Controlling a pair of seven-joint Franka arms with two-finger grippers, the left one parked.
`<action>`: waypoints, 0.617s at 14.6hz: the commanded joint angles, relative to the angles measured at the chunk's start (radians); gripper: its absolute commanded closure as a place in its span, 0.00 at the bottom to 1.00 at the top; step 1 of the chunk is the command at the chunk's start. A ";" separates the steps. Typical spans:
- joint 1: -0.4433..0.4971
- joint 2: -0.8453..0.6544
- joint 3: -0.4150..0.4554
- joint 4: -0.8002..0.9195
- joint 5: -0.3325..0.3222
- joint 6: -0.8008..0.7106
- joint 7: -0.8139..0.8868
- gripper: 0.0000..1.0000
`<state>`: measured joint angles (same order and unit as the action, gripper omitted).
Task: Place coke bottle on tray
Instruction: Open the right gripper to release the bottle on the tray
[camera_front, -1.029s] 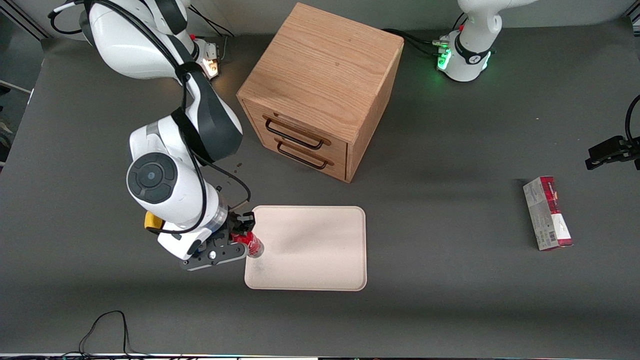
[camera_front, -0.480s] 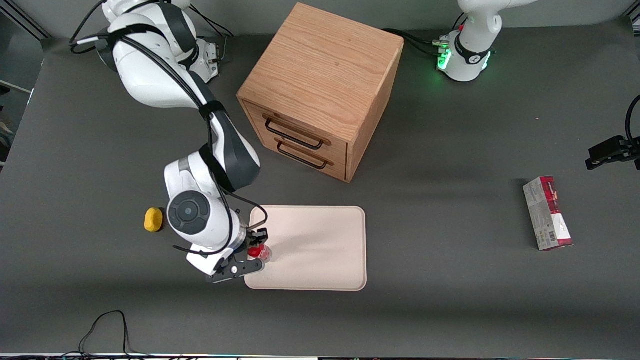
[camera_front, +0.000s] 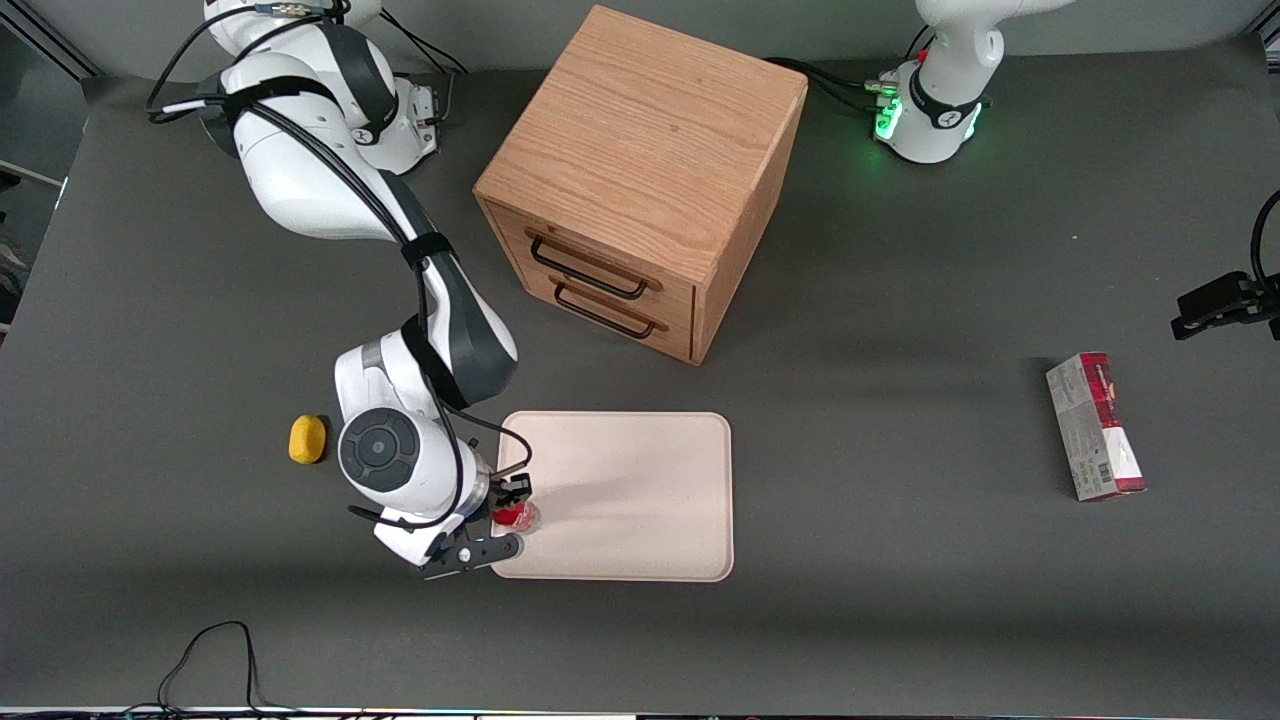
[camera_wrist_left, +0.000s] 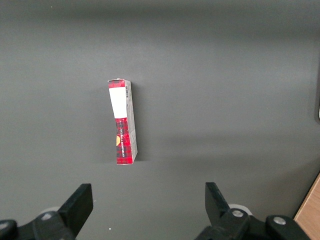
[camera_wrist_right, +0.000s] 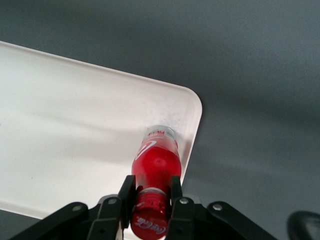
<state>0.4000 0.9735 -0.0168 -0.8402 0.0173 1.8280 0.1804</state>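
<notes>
Wooden drawer cabinet (camera_front: 640, 180) stands clear of the work; cream tray (camera_front: 640, 500) receives the load; the gripper (camera_wrist_right: 151, 194) pinches the coke bottle (camera_wrist_right: 155, 167) by its neck, upright over the tray's corner toward the working arm, presumably for release.

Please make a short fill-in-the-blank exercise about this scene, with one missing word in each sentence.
1. The gripper is shut on the neck of the ____ bottle.
2. The bottle's base is over the cream ____.
3. The wooden cabinet has ____ drawer handles.
4. The small ____ object lies on the table.

Missing words: coke; tray; two; yellow
</notes>
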 joint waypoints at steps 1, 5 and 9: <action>-0.004 0.019 0.012 0.038 -0.010 -0.001 -0.004 0.51; -0.003 -0.015 0.012 0.033 -0.007 -0.032 0.001 0.00; 0.000 -0.108 0.011 0.029 -0.008 -0.163 0.002 0.00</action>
<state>0.4007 0.9386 -0.0146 -0.7989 0.0173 1.7441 0.1806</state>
